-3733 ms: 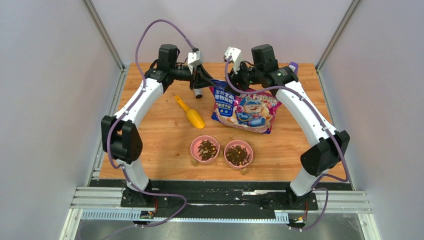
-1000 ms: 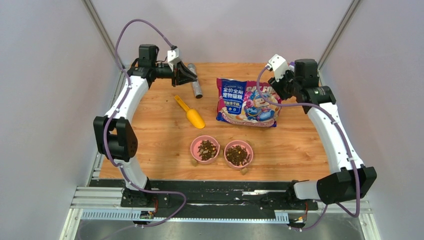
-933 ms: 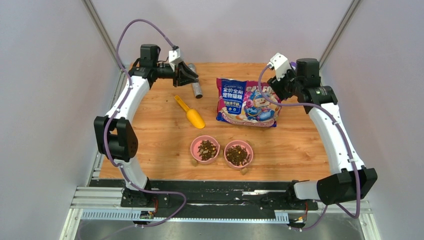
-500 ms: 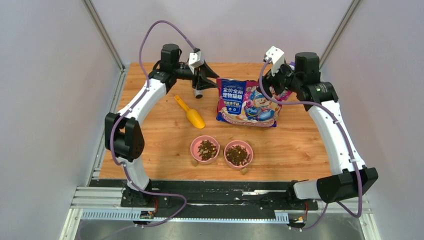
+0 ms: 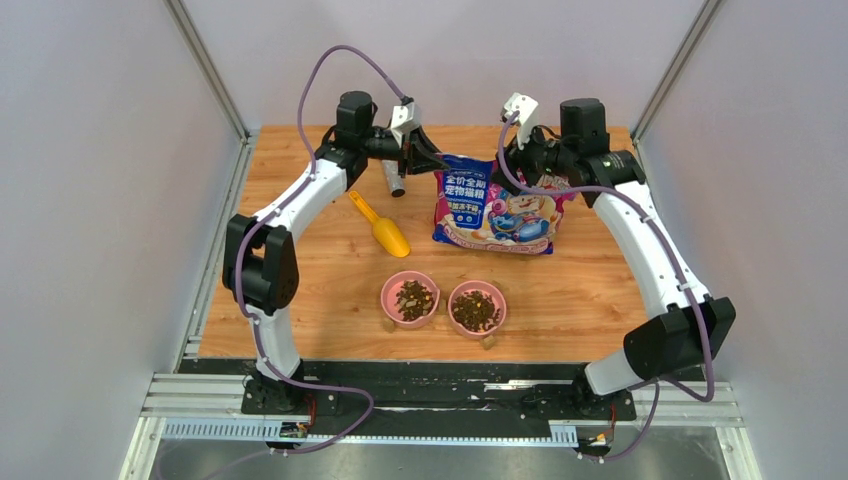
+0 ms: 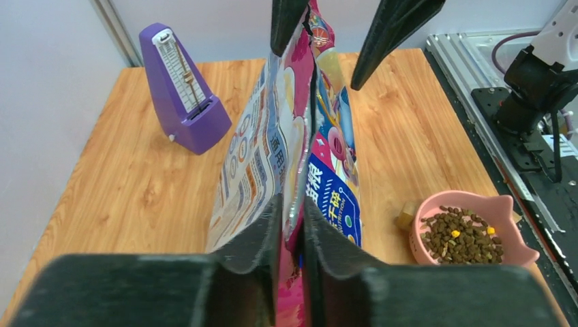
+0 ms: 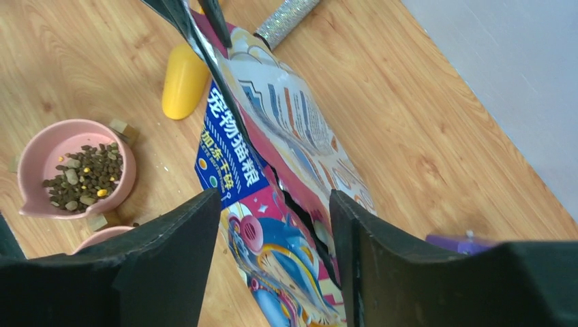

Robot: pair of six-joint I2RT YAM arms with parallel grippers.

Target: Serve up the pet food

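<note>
Left gripper (image 5: 430,158): in the top view, moved slightly right, at the bag (image 5: 495,212). The right gripper (image 5: 520,165) is also at the bag.
Pet food (image 5: 413,298): fills two pink bowls (image 5: 386,296), near centre.
Left wrist: fingers clamped on the bag's raised edge.
Right wrist: jaws apart, straddling that edge.
Judgement: serving looks done; bag handling remains.

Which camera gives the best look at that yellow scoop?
The top external view: the yellow scoop lies in full sight, handle and all. The right wrist view shows only its scooping end, the rest behind the bag; the left wrist view misses it.
</note>
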